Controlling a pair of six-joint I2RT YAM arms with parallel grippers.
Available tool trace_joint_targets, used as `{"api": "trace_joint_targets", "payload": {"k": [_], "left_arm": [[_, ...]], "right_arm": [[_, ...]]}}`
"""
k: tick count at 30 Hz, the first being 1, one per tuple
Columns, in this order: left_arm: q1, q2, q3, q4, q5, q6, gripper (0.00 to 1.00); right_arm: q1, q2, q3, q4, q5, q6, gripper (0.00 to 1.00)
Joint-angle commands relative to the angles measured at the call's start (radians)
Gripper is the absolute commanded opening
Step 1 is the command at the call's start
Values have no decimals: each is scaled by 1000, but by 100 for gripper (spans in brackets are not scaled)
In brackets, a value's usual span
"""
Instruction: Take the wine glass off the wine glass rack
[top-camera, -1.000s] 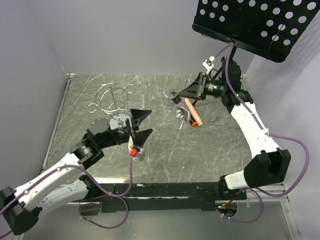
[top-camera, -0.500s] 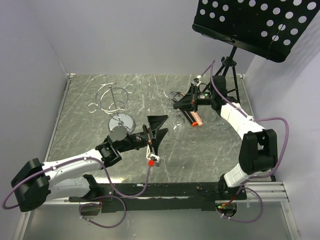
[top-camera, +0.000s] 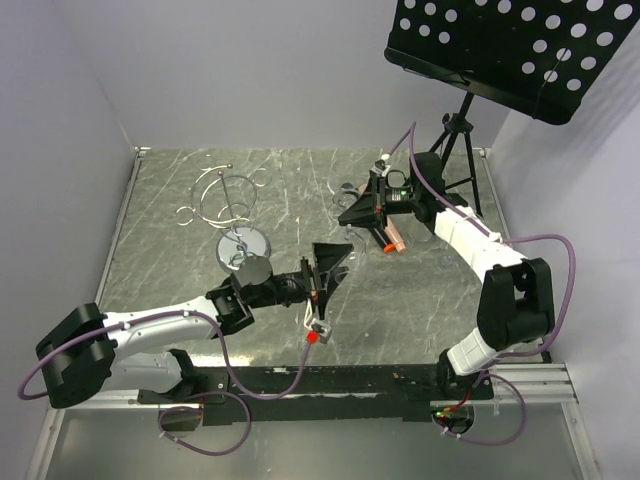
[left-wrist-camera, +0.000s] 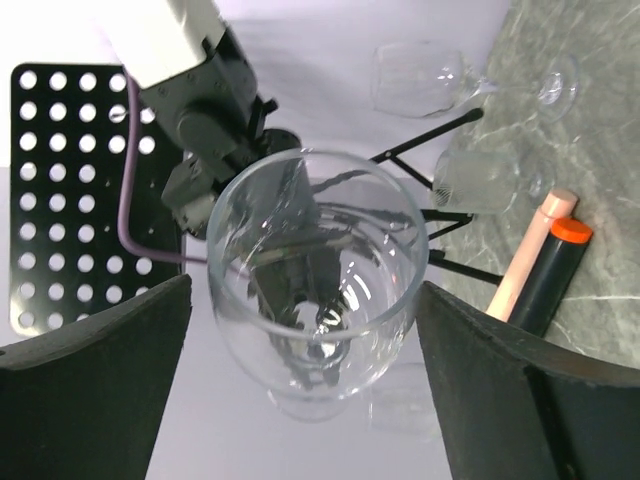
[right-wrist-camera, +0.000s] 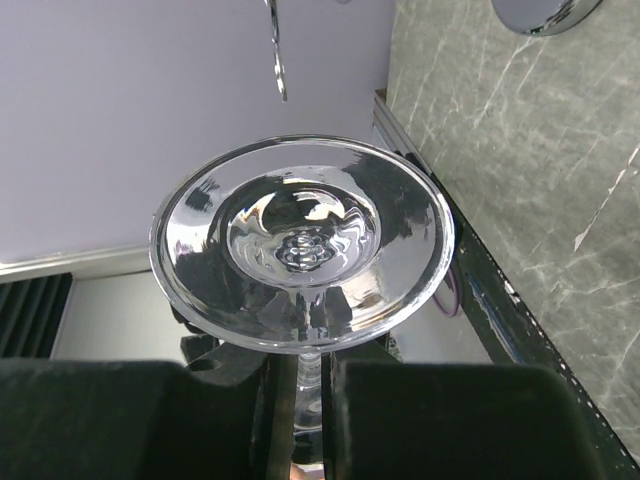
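Pinching the stem of the wine glass (right-wrist-camera: 300, 240), the right gripper (right-wrist-camera: 300, 375) is clamped on it and holds it sideways in the air, well to the right of the wine glass rack (top-camera: 224, 198), clear of its looped arms. The left gripper (left-wrist-camera: 300, 350) has its jaws wide apart, flanking the bowl, nearer the rack.

Quick headcount, far as I can tell: four glasses (a wine glass (left-wrist-camera: 315, 260) up close, a second glass (left-wrist-camera: 425, 78), a third glass (left-wrist-camera: 478, 182), a fourth glass), one chrome wine glass rack (top-camera: 240, 245), one black music stand (top-camera: 430, 68), and two pens, a peach pen (left-wrist-camera: 528, 258) and a black marker (left-wrist-camera: 550, 282).
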Motion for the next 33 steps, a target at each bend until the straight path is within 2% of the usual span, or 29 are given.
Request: {"api": "trace_joint_targets", "payload": {"k": [1, 3, 12, 15, 16, 17, 19, 20, 23, 24, 25, 28, 33], "left_arm": [[-28, -7, 68, -62, 3, 54, 91], [-34, -7, 76, -85, -3, 60, 88], [-40, -1, 93, -95, -14, 60, 86], [-42, 2, 104, -104, -20, 43, 72], [-42, 3, 102, -96, -22, 37, 58], [-42, 3, 104, -93, -23, 31, 50], [-42, 3, 104, -83, -23, 25, 43], [-42, 5, 104, -72, -23, 22, 43], [-43, 3, 105, -46, -28, 1, 42], [-43, 0, 108, -41, -33, -13, 41], [-43, -1, 111, -34, -40, -29, 41], [-43, -6, 131, -32, -69, -108, 40], [-45, 60, 214, -53, -170, -408, 39]], "right_arm": [[28, 1, 68, 4, -26, -12, 0], [40, 4, 77, 4, -28, -13, 0], [45, 14, 75, -21, -18, -27, 0], [45, 16, 80, -24, -15, -30, 0], [45, 19, 80, -24, -14, -33, 0], [45, 19, 78, -24, -12, -33, 0], [44, 19, 75, -27, -9, -33, 10], [44, 18, 74, -27, -5, -38, 23], [33, 16, 72, -27, 1, -43, 64], [25, 10, 75, -33, 17, -55, 89], [16, 5, 77, -43, 32, -70, 100], [-27, -18, 95, -94, 84, -147, 100], [-100, -90, 158, -292, 288, -398, 100]]}}
